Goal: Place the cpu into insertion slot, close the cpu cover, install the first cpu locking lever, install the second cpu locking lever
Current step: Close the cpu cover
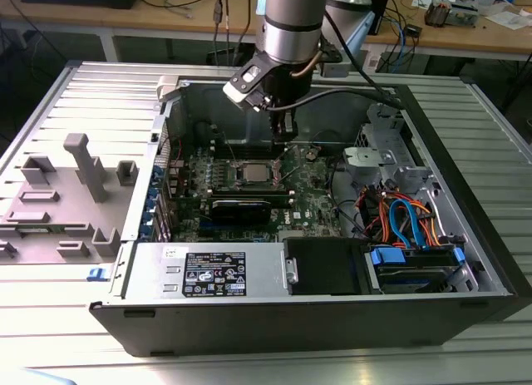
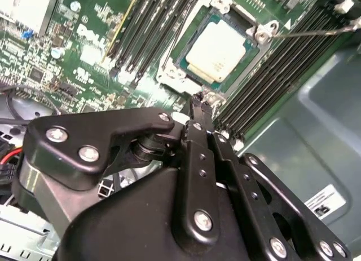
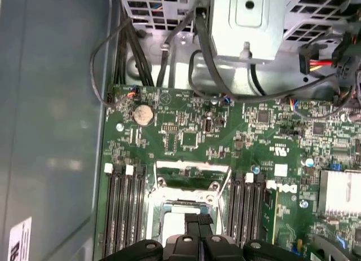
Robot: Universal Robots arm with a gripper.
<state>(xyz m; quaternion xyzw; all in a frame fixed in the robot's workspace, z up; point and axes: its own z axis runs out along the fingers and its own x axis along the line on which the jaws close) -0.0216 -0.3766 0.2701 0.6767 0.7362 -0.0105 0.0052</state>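
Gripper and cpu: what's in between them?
Only the silver rim of the insertion slot lies between the gripper and the cpu, in the second wrist view.

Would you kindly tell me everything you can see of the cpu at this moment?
The cpu is a small, flat, square chip with a pale silvery metal top. It lies level in the insertion slot, whose silver metal rim frames it. The slot sits on the green motherboard between banks of black memory slots. The gripper, shut, hangs just off one corner of the slot. Nothing visibly grips the chip.
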